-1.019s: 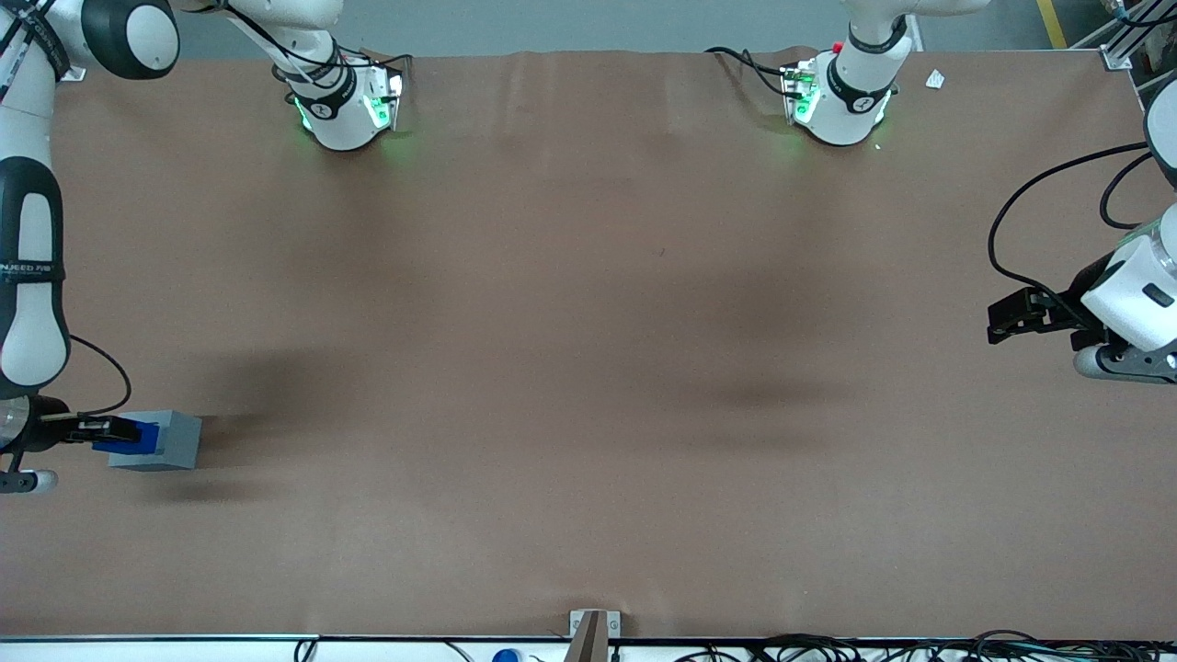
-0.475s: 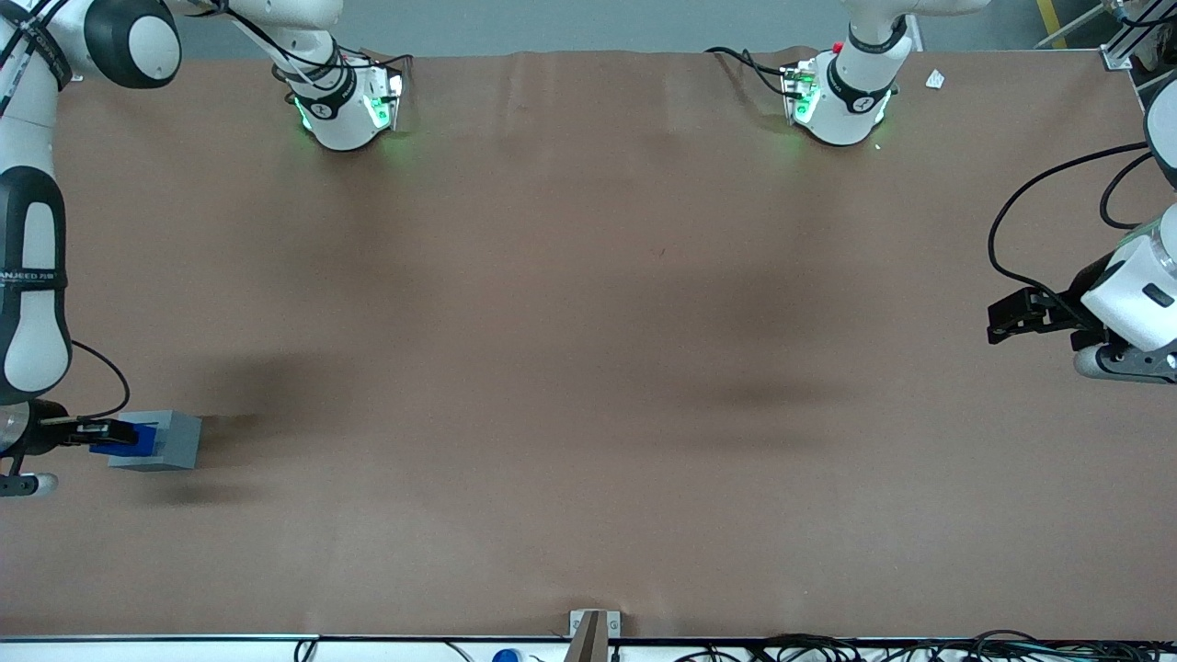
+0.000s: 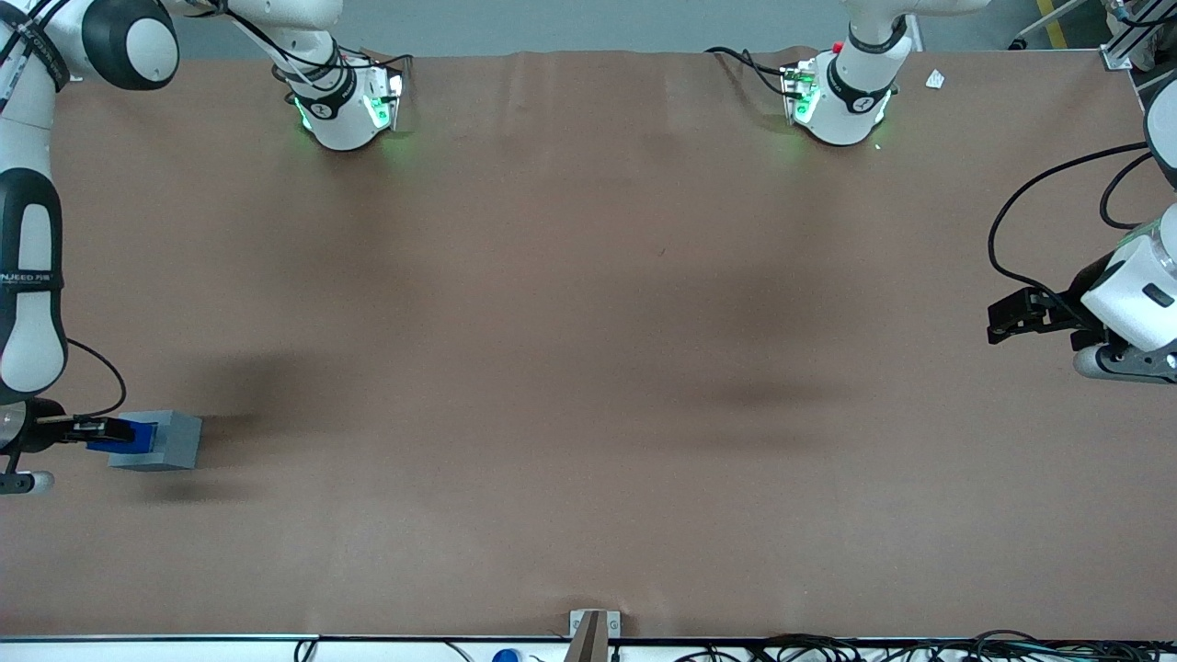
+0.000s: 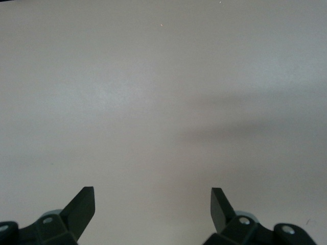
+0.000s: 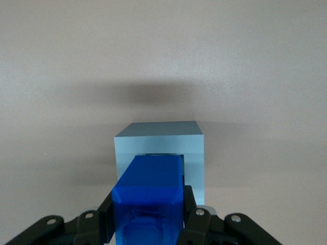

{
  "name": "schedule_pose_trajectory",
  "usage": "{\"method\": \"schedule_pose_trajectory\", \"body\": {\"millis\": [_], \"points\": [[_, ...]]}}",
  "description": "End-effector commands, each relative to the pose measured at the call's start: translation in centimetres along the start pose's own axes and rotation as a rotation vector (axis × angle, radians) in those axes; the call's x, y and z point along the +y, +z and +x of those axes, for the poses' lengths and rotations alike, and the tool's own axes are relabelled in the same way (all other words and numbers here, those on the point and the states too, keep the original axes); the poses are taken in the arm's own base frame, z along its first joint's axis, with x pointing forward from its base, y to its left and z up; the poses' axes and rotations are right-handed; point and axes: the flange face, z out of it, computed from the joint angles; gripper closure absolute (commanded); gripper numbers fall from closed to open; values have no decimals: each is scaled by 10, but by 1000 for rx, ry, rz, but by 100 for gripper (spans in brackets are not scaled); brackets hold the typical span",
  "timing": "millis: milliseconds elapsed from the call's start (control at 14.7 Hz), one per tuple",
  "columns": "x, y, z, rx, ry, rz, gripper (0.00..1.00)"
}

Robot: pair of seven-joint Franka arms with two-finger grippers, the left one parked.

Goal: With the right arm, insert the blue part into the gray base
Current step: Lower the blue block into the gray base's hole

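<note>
gripper (image 5: 148,217) clamped on blue part (image 5: 150,191), hanging right over gray base (image 5: 159,153) recess, looks lined up, so just push straight down

One blue part (image 3: 131,435) and one gray base (image 3: 167,440) are together at the table. One gripper (image 3: 97,429) of the right arm (image 3: 30,276) holds the blue part over the gray base

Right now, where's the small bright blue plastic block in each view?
Front view: small bright blue plastic block on the light gray boxy base, at the working arm's end of the table, clamped in the black tool.
Right wrist view: block between the tool's fingers, against the base.
Left wrist view: not in it.
Shared landmark: the gray base.
</note>
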Motion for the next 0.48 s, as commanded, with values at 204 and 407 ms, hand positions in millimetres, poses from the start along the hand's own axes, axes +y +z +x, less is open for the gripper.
{"method": "schedule_pose_trajectory", "body": {"millis": [204,407], "points": [[7,7,1,-10,-5,7,100],[8,9,1,-13,-2,8,100]]}}
